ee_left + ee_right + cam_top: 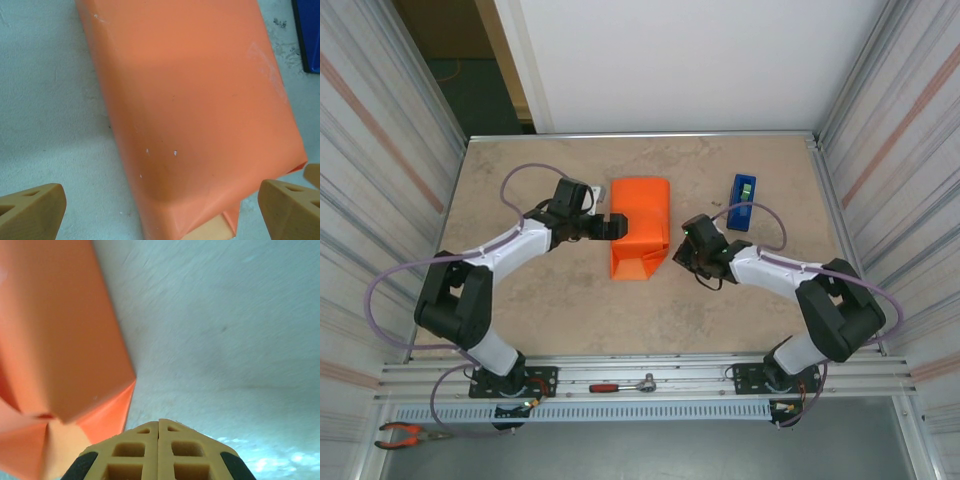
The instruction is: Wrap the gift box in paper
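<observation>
A blue tape dispenser [742,202] stands on the beige mottled bench [550,310], toward its far right part, long side running roughly front to back; its dark blue edge also shows at the upper right corner of the left wrist view [309,35]. On the aluminium rail [660,372] along the near edge lies a red-handled ratchet [623,385]. Orange-handled pliers [408,434] rest lower left, below the rail. A white panel [690,60] closes the back.

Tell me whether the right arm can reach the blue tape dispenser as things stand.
Probably yes. The tape dispenser lies on the table close by the right gripper, with nothing between them; its jaws, shut now, would have to open.
</observation>
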